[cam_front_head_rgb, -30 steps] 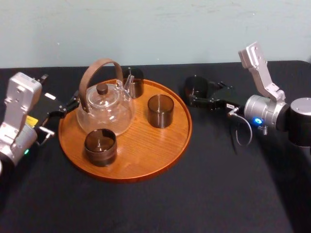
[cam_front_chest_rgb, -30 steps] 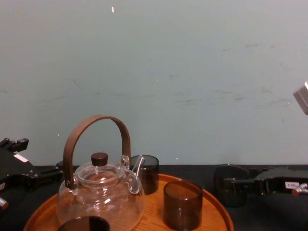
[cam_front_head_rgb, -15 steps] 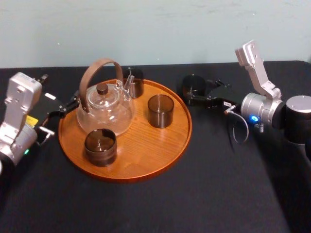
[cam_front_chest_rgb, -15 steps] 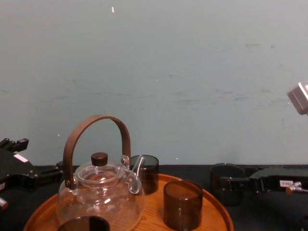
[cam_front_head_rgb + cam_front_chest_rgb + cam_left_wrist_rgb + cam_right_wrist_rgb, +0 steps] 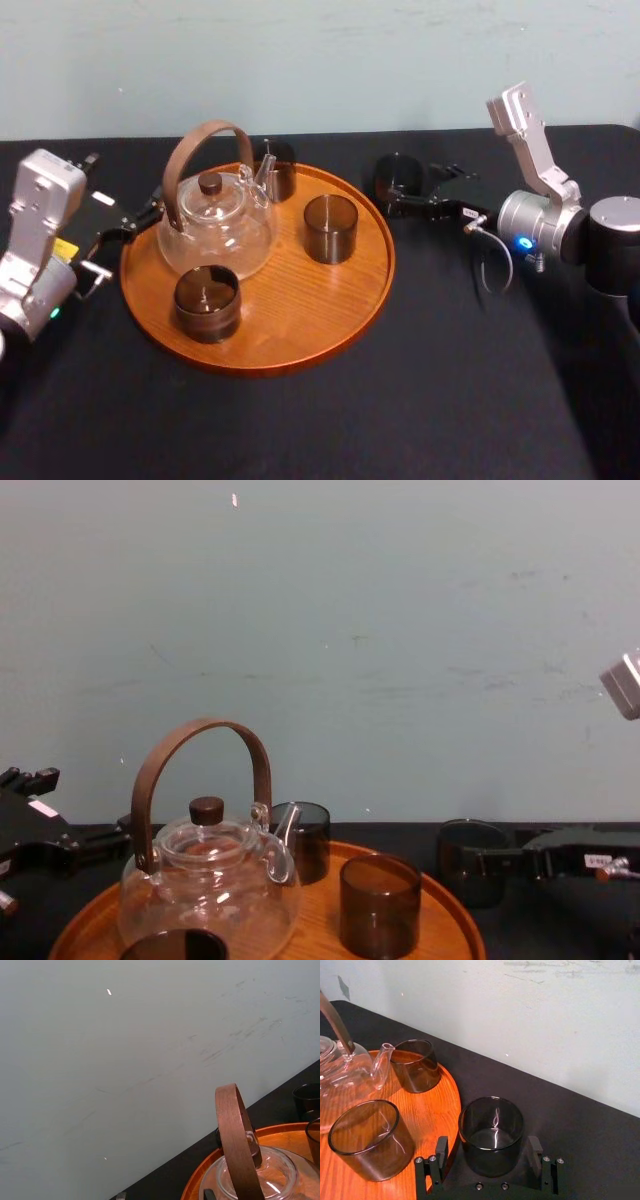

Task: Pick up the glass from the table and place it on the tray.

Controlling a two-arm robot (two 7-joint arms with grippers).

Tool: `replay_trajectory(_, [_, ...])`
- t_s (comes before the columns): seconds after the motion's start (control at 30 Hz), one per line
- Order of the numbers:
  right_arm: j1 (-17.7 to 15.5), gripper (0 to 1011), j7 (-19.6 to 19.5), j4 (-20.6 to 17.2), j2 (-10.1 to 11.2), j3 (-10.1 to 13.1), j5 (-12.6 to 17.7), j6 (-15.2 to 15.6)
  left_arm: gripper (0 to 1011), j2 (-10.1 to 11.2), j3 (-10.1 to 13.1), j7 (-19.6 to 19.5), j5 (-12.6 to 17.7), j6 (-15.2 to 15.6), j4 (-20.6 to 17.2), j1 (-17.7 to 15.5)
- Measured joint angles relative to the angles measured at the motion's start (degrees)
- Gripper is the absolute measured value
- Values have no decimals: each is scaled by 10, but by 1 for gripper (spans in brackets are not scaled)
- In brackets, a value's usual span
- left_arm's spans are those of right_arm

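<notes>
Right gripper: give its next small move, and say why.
Probably shut the right gripper on the glass. Its fingers are open on either side of the glass with gaps showing, so nothing is gripped yet. The glass stands upright on the table, just right of the tray. The left gripper sits idle at the tray's left edge.

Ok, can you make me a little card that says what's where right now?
glass to move: standing on the table, just right of the tray
right gripper: jaws open, one on each side of that glass
left gripper: parked left of the tray
on the tray: glass teapot and three dark glasses
job: not done yet
</notes>
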Motion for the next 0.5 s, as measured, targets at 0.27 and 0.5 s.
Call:
replay_trajectory(0.27, [8, 1002, -4, 16, -7, 4, -3, -1, 1001, 0, 0, 0, 0, 0, 0, 0])
replay_trajectory(0.5, [16, 1002, 0, 31, -14, 5, -7, -5, 1001, 0, 0, 0, 0, 0, 0, 0])
